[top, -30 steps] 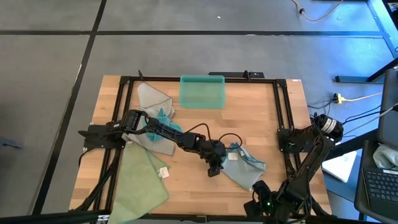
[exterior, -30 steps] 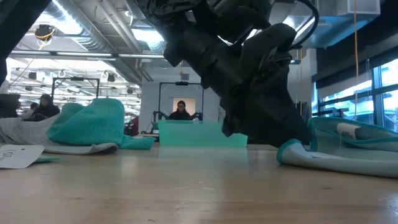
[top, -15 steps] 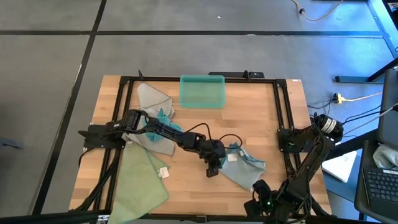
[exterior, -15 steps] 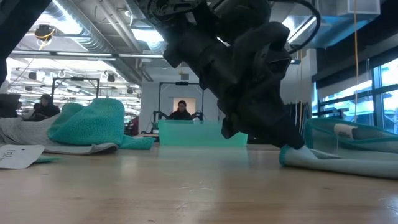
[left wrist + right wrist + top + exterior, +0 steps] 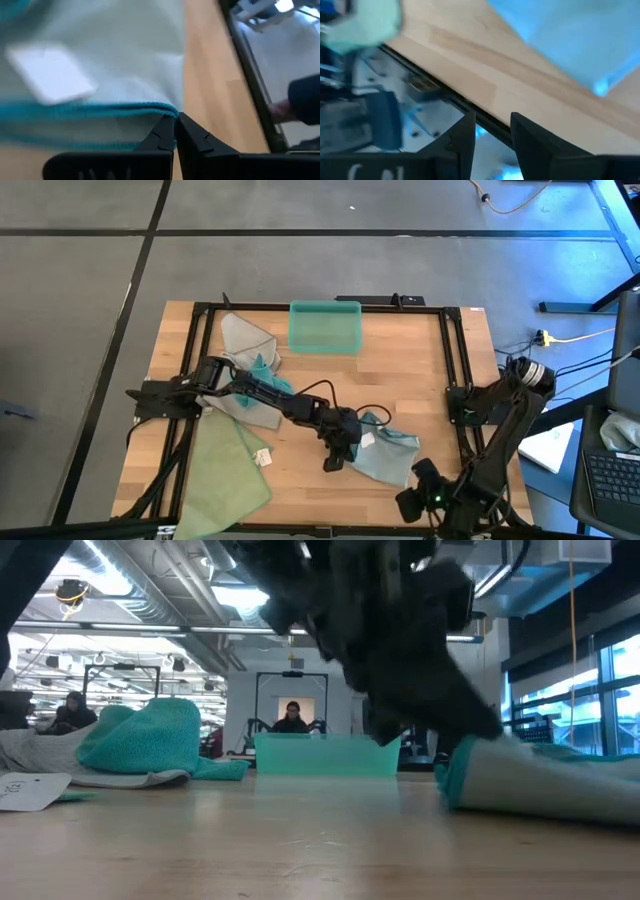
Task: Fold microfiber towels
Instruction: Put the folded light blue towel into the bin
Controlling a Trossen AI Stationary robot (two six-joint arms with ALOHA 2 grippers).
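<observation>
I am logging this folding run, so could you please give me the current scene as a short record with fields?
left gripper: shut on the teal-edged hem of the pale blue-green towel
right gripper: open, holding nothing, at the table's near right edge
other towels: pale green towel near left; grey and teal pile far left
teal bin: far middle
fold: not yet done

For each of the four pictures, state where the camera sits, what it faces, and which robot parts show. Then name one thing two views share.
High: overhead, looking down; both arms, table.
Low: table height, facing the room; left arm, teal bin.
Left wrist: shut left gripper pinching the pale towel.
Right wrist: right gripper at the table edge.
Shared: that pale towel, also in high and low.
</observation>
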